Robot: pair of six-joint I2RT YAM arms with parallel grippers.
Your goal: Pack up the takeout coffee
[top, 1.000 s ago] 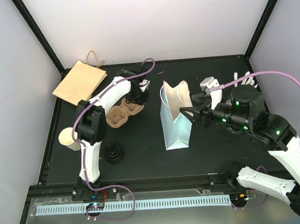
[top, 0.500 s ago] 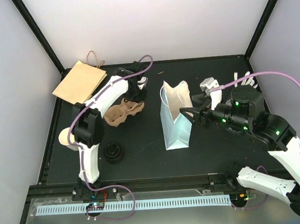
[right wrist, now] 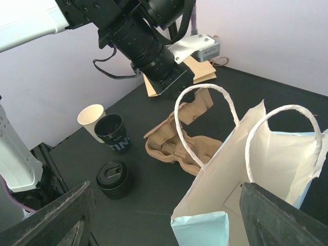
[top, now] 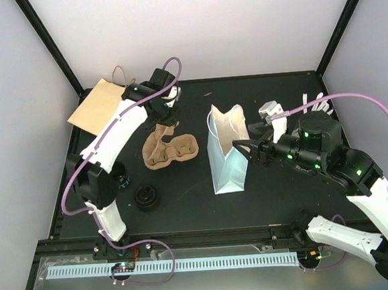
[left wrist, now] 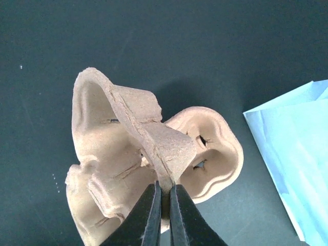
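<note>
Well, left tool (left wrist: 164, 187) clamps the carrier (left wrist: 118, 148), right tool (top: 253, 147) gapes by the bag (top: 226, 166); the coffee, clearly seen, we'd grip mid-wall, lightly, since it's crushable.

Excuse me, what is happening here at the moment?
The left gripper has its jaws shut on the edge of a pulp cup carrier, one end raised, the other on the table. The right gripper, jaws open, sits at the rim of the standing light blue paper bag. No cup shows inside it.
</note>
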